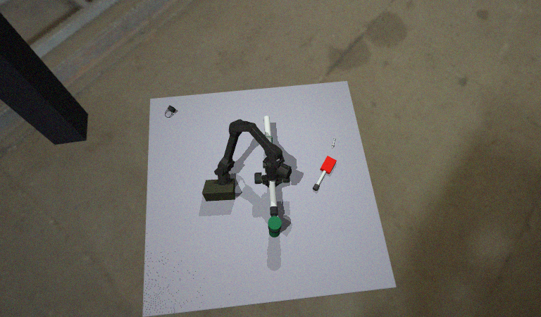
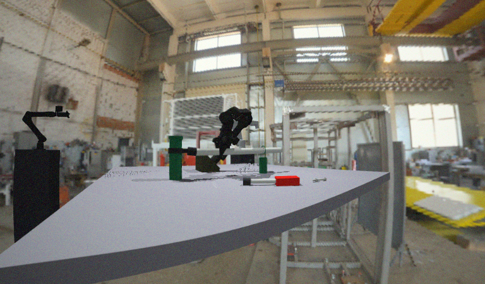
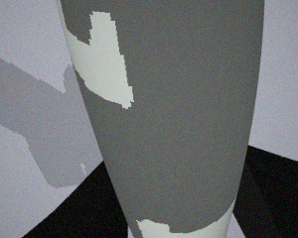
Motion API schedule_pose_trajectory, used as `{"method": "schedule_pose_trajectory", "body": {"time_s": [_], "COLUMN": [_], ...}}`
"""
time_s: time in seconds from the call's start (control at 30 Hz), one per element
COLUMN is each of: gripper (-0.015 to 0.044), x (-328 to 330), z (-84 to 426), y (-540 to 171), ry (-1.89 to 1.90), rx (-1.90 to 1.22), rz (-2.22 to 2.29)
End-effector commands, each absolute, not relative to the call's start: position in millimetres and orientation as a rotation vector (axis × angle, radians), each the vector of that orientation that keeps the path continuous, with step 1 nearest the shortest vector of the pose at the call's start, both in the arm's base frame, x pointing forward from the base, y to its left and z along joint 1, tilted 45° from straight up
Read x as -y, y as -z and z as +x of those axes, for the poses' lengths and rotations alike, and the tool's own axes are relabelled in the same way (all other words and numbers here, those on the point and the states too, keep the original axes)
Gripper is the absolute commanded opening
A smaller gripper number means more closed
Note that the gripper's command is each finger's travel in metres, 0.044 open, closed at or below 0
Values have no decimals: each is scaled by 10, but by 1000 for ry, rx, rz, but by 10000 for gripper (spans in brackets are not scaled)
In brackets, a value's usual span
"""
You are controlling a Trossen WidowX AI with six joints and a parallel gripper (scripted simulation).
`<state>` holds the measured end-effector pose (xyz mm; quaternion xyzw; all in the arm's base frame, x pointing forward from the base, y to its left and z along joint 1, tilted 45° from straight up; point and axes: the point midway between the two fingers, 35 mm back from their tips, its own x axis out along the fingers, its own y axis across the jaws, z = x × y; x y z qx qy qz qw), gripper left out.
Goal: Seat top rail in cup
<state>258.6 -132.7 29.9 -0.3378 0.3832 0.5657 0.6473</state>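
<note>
The white rail lies level above the table. My gripper is shut on the rail's middle part, one dark finger each side in the wrist view. The rail's near end meets the dark end cup with no gap visible; how deep it sits is hidden inside. The cup hangs on the black brace band, high on the green big post, a little below its cap. The thin green loop passes around the rail above the short green post.
A red block with a white tube and black end lies right of the rail, near a small bolt. A dark ring fitting lies at the table's far left corner. The arm's base stands left of the rail.
</note>
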Motion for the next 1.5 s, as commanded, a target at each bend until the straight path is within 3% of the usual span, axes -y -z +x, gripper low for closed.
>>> {"method": "schedule_pose_trajectory", "body": {"time_s": [0.0, 1.47], "gripper": [0, 0], "x": [1361, 1413], "z": [2575, 2561], "y": [-305, -309], "ry": [-1282, -1281], "rx": [-881, -884], "rz": [-774, -776]}}
